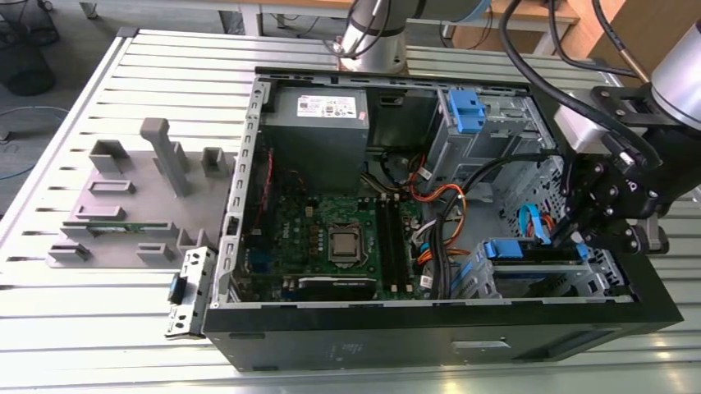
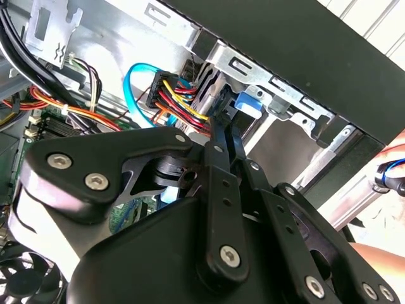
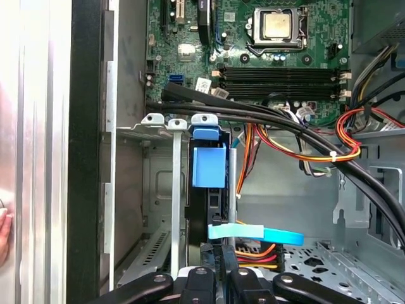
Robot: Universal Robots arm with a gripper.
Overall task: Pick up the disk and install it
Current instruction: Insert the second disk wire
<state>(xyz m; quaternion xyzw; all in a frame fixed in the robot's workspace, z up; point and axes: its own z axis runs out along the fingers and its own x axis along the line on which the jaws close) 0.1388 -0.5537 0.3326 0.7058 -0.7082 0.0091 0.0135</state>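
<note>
The disk [image 1: 526, 249] stands on edge in the metal drive cage [image 1: 597, 275] at the case's front corner, on the exterior view's right. Its blue carrier handle [image 3: 207, 168] points toward the motherboard, and its dark edge runs back toward me. My black gripper [image 1: 572, 240] hangs over the cage just right of the disk. In both wrist views the two fingers lie close together, and the gripper [image 3: 224, 266] is shut. Its tips [image 2: 229, 117] reach the disk's blue frame [image 2: 248, 103]. Whether they press on it I cannot tell.
A light blue data cable [image 3: 253, 234] and red-yellow power wires [image 2: 180, 95] cross just beside the disk. Thick black cables [image 3: 304, 130] run between the cage and the motherboard [image 1: 340, 238]. A second blue latch [image 1: 465, 107] sits in the upper bay. A hand [image 2: 376, 256] rests outside the case wall.
</note>
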